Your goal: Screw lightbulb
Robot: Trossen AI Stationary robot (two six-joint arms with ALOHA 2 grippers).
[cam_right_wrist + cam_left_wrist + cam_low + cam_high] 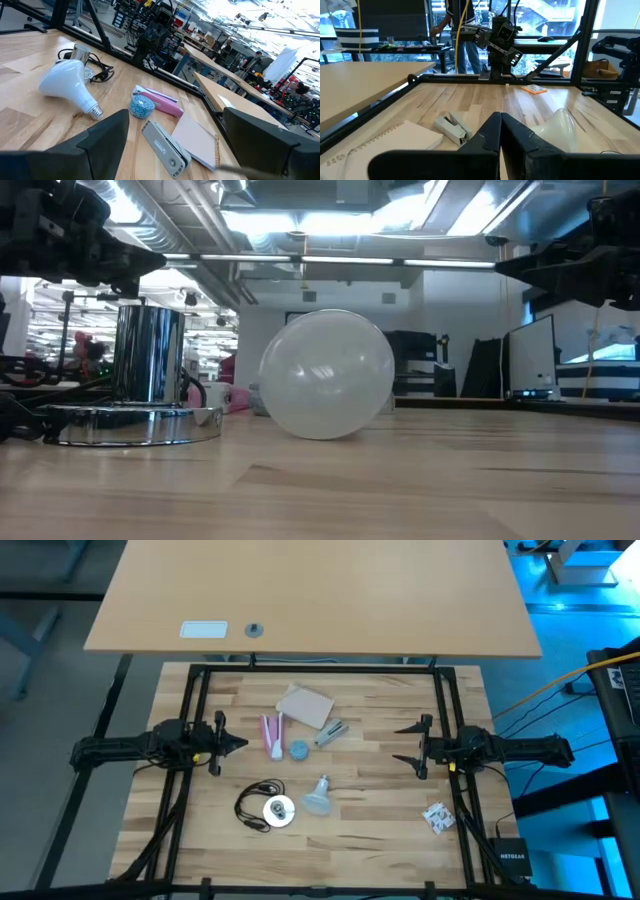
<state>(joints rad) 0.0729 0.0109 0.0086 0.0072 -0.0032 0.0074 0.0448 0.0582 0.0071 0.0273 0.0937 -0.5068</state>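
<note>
Lightbulb (318,797) lay untouched on its side on the bench (380,820), lower centre of the high view, beside the corded socket disc (279,810). Left gripper (232,742) waited at left, jaws together; right gripper (403,743) at right, jaws apart. Nothing had begun, I judged; next came reaching down for the bulb.

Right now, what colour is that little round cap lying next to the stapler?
The cap is light blue with a speckled top, clearest in the right wrist view.
</note>
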